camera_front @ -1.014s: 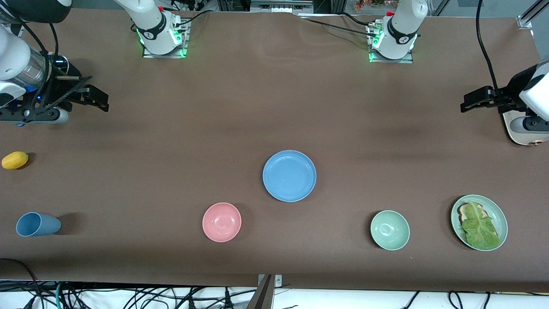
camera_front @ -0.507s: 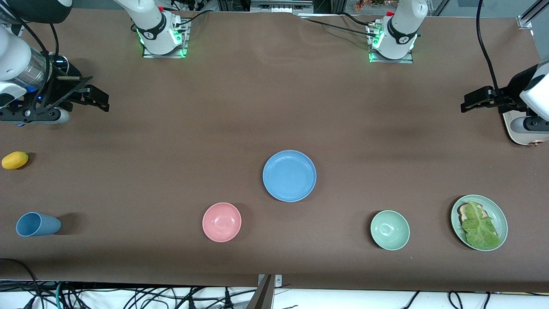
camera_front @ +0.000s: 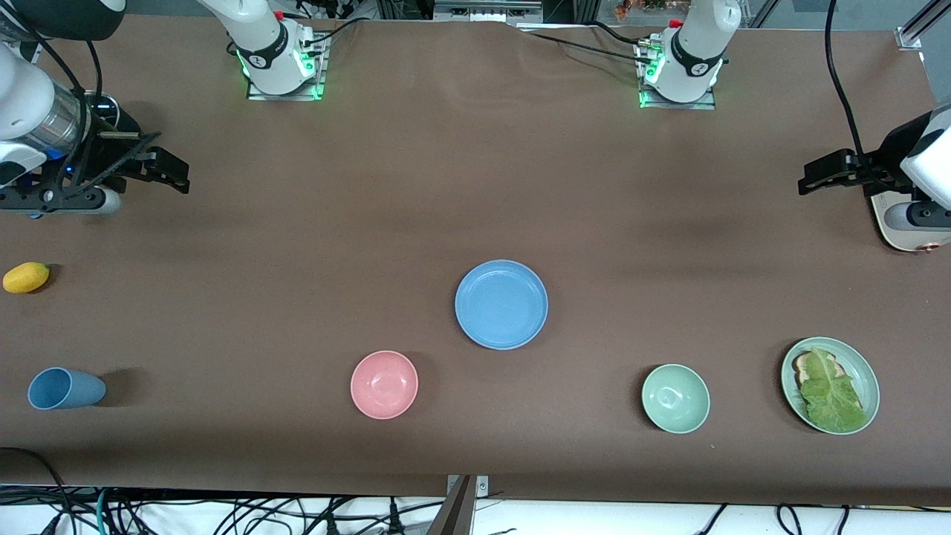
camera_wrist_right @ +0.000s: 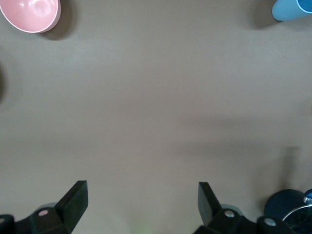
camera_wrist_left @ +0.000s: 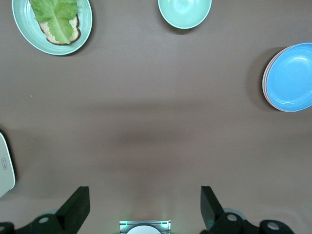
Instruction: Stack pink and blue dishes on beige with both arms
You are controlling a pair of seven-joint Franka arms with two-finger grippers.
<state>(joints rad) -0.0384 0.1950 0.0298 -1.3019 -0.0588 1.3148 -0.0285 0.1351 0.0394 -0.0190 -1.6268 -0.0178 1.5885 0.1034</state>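
Both grippers gape empty: left gripper [camera_front: 811,180] and right gripper [camera_front: 172,177] hover at opposite table ends (blue plate [camera_front: 501,304] tops the stack).

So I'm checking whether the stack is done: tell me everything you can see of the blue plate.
The blue plate is wide, shallow, round, matte light blue, upright and empty, near the table's middle, farther from the front camera than the pink bowl. The left wrist view shows it resting on thin pink and pale rims beneath, so it tops a stack. Neither gripper touches it.
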